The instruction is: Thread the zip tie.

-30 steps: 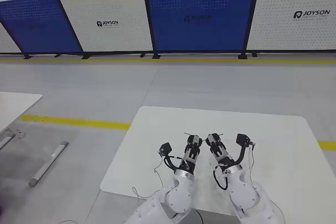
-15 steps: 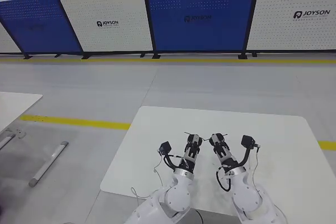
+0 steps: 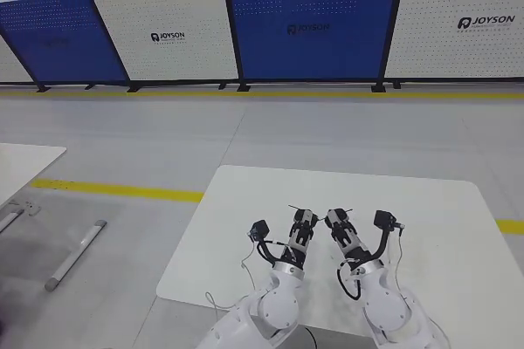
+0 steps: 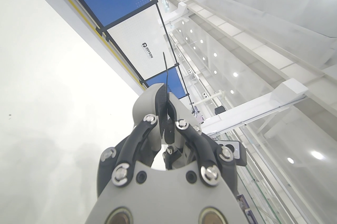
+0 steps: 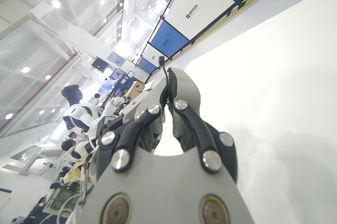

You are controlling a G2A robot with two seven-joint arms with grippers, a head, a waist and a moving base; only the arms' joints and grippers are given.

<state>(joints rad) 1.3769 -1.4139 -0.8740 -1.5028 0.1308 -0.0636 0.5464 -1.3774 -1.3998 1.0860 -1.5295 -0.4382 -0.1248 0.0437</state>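
Note:
A thin black zip tie is held between both grippers above the white table [image 3: 428, 205]. My left gripper [image 4: 165, 90] is shut on the tie's pointed tail [image 4: 164, 64], which sticks out past the fingertips. The tie's square head [image 5: 161, 59] juts out past the tips of my right gripper [image 5: 168, 72], which is slightly open around the other end. In the top view the left gripper [image 3: 303, 218] and right gripper [image 3: 334, 215] stand side by side over the table's far half, a small gap apart. The strap between them is too thin to trace there.
The table's far edge and rounded corner [image 5: 192, 61] lie ahead of the grippers. Blue and white partition panels [image 3: 314, 39] stand beyond a yellow floor line. Another white table [image 3: 13, 170] is off to the left.
Both wrists shifted slightly; the right gripper slid a little right, then eased back toward the left one. The left grip on the tie stays the same; the right gripper has opened slightly.

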